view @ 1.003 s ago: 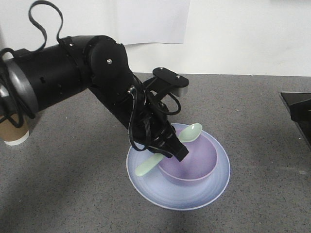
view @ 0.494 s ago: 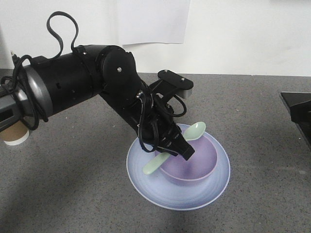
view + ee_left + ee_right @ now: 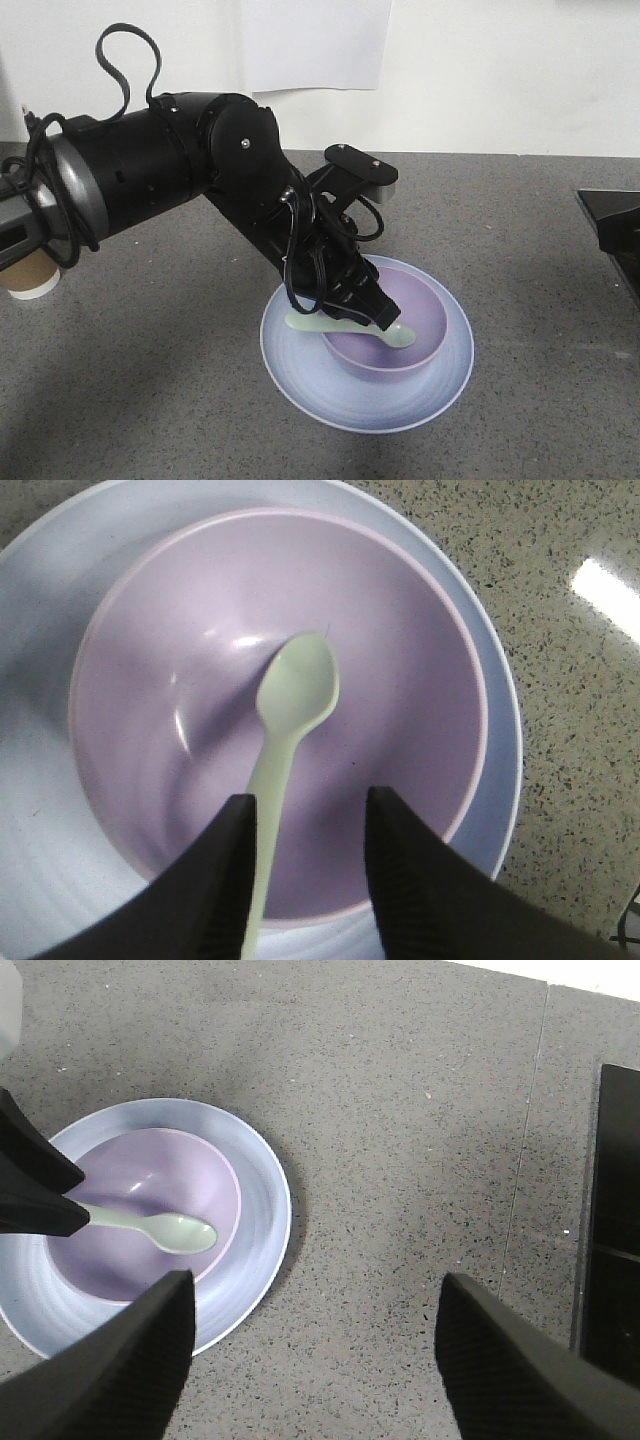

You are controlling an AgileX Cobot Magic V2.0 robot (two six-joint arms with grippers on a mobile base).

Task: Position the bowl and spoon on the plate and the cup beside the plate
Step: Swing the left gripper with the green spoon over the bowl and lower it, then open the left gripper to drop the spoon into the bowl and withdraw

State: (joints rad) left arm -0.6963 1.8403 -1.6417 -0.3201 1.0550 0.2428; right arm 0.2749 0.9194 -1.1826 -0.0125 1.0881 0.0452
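Note:
The lavender bowl (image 3: 428, 312) (image 3: 400, 670) (image 3: 150, 1170) sits on the pale blue plate (image 3: 400, 405) (image 3: 498, 720) (image 3: 262, 1195). The mint-green spoon (image 3: 398, 335) (image 3: 297, 695) (image 3: 178, 1231) lies with its scoop inside the bowl and its handle over the near-left rim. Just above it, my left gripper (image 3: 382, 316) (image 3: 308, 806) is open; the handle passes beside one finger, free of the other. My right gripper (image 3: 315, 1285) hangs open over bare table right of the plate. The brown cup (image 3: 28, 278) stands at the far left, partly hidden by the left arm.
A black flat object (image 3: 612, 232) (image 3: 615, 1210) lies at the table's right edge. The left arm (image 3: 180, 170) spans from the left edge to the plate. A white wall with a paper sheet (image 3: 315, 45) closes the back.
The spoon was held tilted with its scoop raised over the bowl's far rim. It now lies in the bowl, and the left jaws have opened. The arm barely moved in the last half second.

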